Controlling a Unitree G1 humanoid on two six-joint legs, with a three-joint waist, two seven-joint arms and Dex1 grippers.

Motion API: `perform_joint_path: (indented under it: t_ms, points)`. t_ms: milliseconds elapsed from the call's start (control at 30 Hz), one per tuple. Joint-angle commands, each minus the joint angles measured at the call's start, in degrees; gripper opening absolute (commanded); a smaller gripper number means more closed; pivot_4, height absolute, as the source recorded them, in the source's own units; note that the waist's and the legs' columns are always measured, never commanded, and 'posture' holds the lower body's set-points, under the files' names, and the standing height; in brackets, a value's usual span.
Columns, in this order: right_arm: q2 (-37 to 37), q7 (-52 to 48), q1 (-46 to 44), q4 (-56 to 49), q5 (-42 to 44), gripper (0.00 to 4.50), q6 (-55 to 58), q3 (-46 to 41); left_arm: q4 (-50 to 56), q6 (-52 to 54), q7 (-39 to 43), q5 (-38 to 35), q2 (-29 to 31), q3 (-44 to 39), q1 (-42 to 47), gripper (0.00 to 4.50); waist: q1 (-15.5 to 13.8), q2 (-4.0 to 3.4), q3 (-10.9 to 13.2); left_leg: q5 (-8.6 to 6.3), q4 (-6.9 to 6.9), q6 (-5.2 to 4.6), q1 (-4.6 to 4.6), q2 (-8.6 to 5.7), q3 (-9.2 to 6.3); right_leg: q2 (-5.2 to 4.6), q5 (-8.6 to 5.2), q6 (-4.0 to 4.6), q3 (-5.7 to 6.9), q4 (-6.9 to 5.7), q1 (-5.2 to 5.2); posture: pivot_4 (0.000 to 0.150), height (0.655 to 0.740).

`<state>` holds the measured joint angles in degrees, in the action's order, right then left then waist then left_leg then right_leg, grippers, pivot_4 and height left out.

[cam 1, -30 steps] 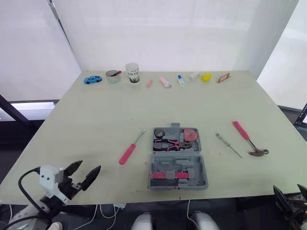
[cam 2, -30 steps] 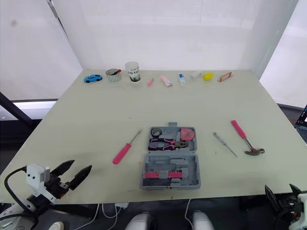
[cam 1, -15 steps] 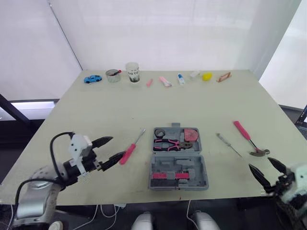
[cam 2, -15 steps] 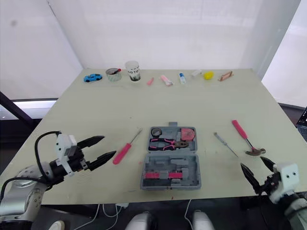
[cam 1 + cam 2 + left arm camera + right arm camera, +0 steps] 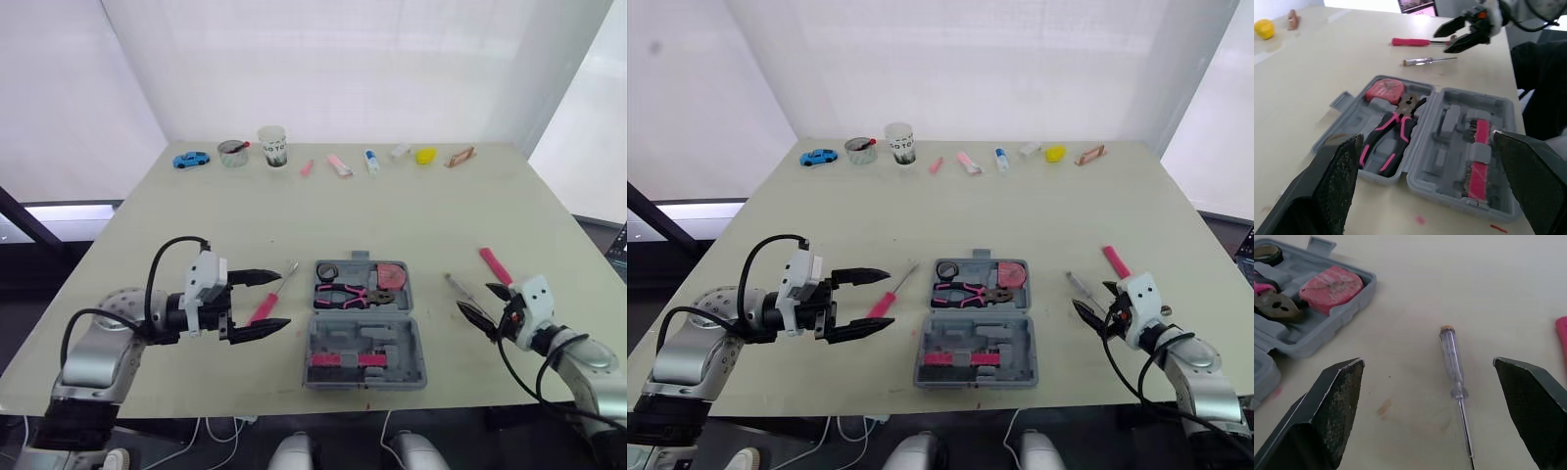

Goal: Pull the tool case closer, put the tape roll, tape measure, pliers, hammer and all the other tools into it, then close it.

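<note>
The left tool [image 5: 280, 299] is hanging open beside the pink screwdriver [image 5: 262, 308] left of the tool case [image 5: 367, 335]. The right tool [image 5: 474, 299] is hanging open over the clear screwdriver [image 5: 1452, 366] right of it. Both drivers are appearing light, stiff and roll-prone; a handle grasp is advised.

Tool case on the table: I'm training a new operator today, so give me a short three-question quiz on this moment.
1. True or false: the grey plastic tool case is shut.
2. Which tool lies inside the case? A) pink-handled pliers B) pink-handled hammer C) clear-handled screwdriver
3. Fill in: the left gripper and the right gripper both have their fingers ____.
Key: 1 false; 2 A; 3 open.
</note>
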<state>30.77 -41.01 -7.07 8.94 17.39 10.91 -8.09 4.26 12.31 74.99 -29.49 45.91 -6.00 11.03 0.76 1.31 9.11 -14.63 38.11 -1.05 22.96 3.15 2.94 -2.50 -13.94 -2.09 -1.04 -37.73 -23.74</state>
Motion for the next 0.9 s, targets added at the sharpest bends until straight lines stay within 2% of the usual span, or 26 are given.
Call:
perform_joint_path:
  t_ms: [33,367,400,433,500,600,633,733,767,900]
  points:
    - [0.25,-0.54,-4.17,5.28,-2.30,4.44,-0.15,1.82,3.83,2.27,2.76,-2.57,1.60,0.52,1.40,4.50,0.05,0.01,0.01,0.00,0.00,0.00,0.00,0.00,0.00,0.01,0.00,0.00,0.00,0.00,0.00,0.150,0.7400]
    - [-0.50,-0.96,-11.46,17.26,-6.91,4.44,-2.48,5.31,7.51,5.93,3.82,-5.21,2.06,0.65,5.58,4.50,0.07,0.01,0.05,0.00,0.03,0.00,0.00,0.01,-0.04,0.07,0.03,-0.05,-0.01,-0.05,0.00,0.150,0.7400]
    - [-0.69,-1.04,-11.75,17.77,-6.92,4.06,-2.66,5.22,7.50,5.97,3.86,-5.24,1.94,0.66,5.71,4.50,0.09,0.01,0.05,0.00,0.04,0.00,0.00,0.01,-0.02,0.07,0.03,-0.06,-0.03,-0.05,0.01,0.150,0.7400]
    - [-0.90,-1.19,-12.00,18.25,-6.86,3.93,-2.71,5.10,7.44,5.98,3.84,-5.19,1.86,0.72,5.85,4.50,0.20,0.01,0.05,0.00,0.04,0.00,-0.01,0.01,-0.01,0.07,0.05,-0.08,-0.05,-0.05,0.01,0.150,0.7400]
    - [-1.15,-1.53,-12.44,19.09,-6.83,3.33,-2.98,4.99,6.98,5.04,3.97,-4.48,1.67,1.01,6.21,4.50,0.21,0.01,0.05,0.00,0.04,0.00,-0.02,0.02,-0.01,0.08,0.05,-0.09,-0.06,-0.06,0.01,0.150,0.7400]
    - [-1.41,-1.26,-13.09,20.14,-6.95,1.68,-3.51,4.79,6.48,4.48,4.09,-4.15,1.50,1.15,6.43,4.50,0.20,0.01,0.05,0.00,0.04,0.00,-0.02,0.04,-0.06,0.14,0.06,-0.10,-0.04,-0.09,0.01,0.150,0.7400]
    - [-1.44,-1.07,-13.25,20.39,-7.12,1.40,-3.79,4.73,6.30,4.36,4.10,-4.12,1.42,1.12,6.55,4.50,0.21,0.01,0.05,0.00,0.04,0.00,-0.03,0.05,-0.05,0.15,0.06,-0.10,-0.05,-0.10,0.01,0.150,0.7400]
    - [-1.45,-1.03,-13.40,20.46,-7.32,0.18,-4.71,4.66,5.71,3.72,4.15,-3.88,1.21,1.09,6.88,4.50,0.17,0.01,0.05,0.00,0.06,0.00,-0.04,0.05,-0.03,0.15,0.06,-0.10,-0.07,-0.10,0.01,0.150,0.7400]
    - [-1.40,-1.16,-13.39,20.31,-7.37,0.05,-4.99,4.71,5.51,3.37,4.19,-3.78,1.12,1.10,6.95,4.50,0.17,0.01,0.05,0.00,0.07,0.00,-0.04,0.05,-0.03,0.15,0.06,-0.10,-0.07,-0.10,0.01,0.150,0.7400]
    - [-0.90,-1.92,-12.85,17.77,-7.44,0.05,-4.96,4.89,4.83,2.50,4.37,-4.07,0.51,0.92,7.50,4.50,0.16,0.01,0.05,0.00,0.07,0.00,-0.04,0.05,-0.03,0.15,0.07,-0.10,-0.07,-0.11,0.01,0.150,0.7400]
